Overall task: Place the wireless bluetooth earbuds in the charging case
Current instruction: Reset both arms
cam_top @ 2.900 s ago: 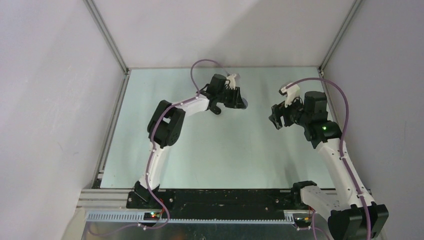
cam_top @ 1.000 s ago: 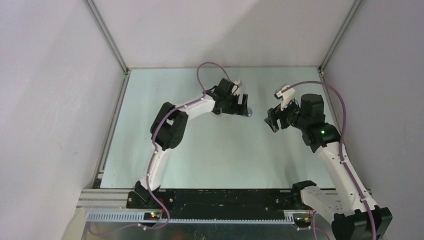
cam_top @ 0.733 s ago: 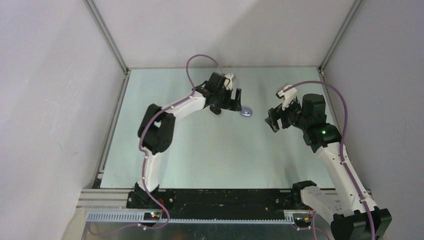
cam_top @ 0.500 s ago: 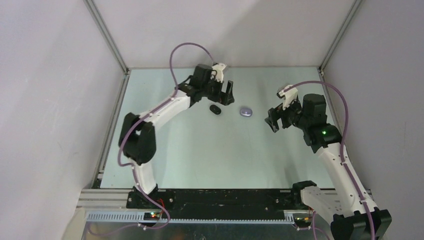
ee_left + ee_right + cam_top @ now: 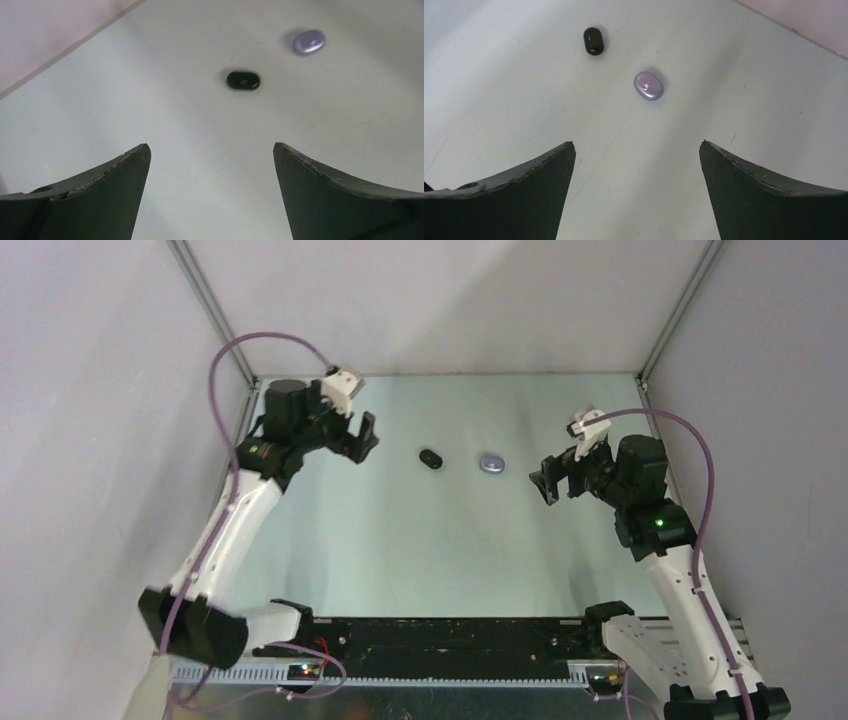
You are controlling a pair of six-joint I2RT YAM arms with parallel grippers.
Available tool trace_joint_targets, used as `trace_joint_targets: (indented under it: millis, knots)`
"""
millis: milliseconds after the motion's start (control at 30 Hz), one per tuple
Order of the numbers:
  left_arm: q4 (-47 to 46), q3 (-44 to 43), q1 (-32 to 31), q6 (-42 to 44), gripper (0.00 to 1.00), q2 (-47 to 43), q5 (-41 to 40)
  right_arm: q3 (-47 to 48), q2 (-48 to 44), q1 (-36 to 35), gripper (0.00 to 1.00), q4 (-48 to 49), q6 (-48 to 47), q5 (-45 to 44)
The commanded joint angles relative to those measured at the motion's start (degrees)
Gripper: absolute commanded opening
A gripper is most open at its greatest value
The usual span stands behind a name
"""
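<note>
Showing, nearest the bases, the desk (image 5: 420,560) as a pale, bare sheet. Showing next the left arm (image 5: 235,530) slanting out beside the left rail (image 5: 222,510) and the right arm (image 5: 680,580) rising along the right edge.

Presenting the left jaws spread wide and gripping nothing, poised over the far-left part of the desk. Presenting the right jaws likewise spread wide and gripping nothing, aimed inward from the right side.

Locating, farther back and between the two sets of jaws, the black case (image 5: 430,458): a small glossy capsule with rounded ends, resting flat on the desk. Locating just to its right, apart from it, the pale purple case (image 5: 491,462): a smooth oval pebble, also resting flat and bearing a faint bright mark on top in the right wrist view (image 5: 648,85). Appearing shut in both instances.

Leaving broad open desk on every side of both cases, well apart from either set of jaws.

Closing the scene at the back with the desk's far edge, the left post (image 5: 212,310), the right post (image 5: 678,310) and plain walls.
</note>
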State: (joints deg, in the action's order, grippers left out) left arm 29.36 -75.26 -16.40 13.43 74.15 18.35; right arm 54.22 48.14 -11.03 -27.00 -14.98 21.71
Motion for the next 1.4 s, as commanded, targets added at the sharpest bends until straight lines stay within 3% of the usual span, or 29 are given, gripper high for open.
trace_joint_targets:
  millis: [0,200,367,467,533,800,1000,1167,1367]
  knots:
    - [1.9,9.1,7.6,5.2,0.99,-15.5,2.1,-0.1,-3.8,-3.0,0.99,5.6,5.2,-5.6]
    - [4.3,15.9,10.3,3.9,0.99,-39.1,-7.9,-0.9,-10.3,-8.4,0.99,9.5,7.2,-13.3]
    - [5.2,22.0,10.4,3.2,0.99,-52.9,-28.3,-1.0,-14.5,-11.2,0.99,10.4,6.8,-16.3]
    - [6.9,25.1,10.4,1.7,0.99,-61.1,-30.9,-0.2,-17.0,-12.0,0.99,10.0,5.2,-18.3]
    - [9.3,26.3,10.8,1.2,0.99,-65.1,-27.4,1.3,-19.2,-12.7,0.99,7.4,4.5,-19.3]
    - [10.4,32.6,12.0,-1.4,0.99,-70.4,-21.8,1.1,-28.4,-13.9,0.99,-5.2,2.7,-15.9]
    - [7.0,34.9,12.8,-5.9,0.99,-69.1,-29.4,-4.6,-30.1,-14.4,1.0,-3.6,2.5,-14.9]
    - [7.6,35.7,12.8,-6.0,0.99,-68.6,-26.4,-7.3,-29.4,-16.1,0.99,-1.4,1.7,-19.7]
    - [7.9,36.1,12.9,-5.6,0.99,-69.5,-25.8,-7.6,-29.8,-15.8,0.99,-1.4,1.8,-19.2]
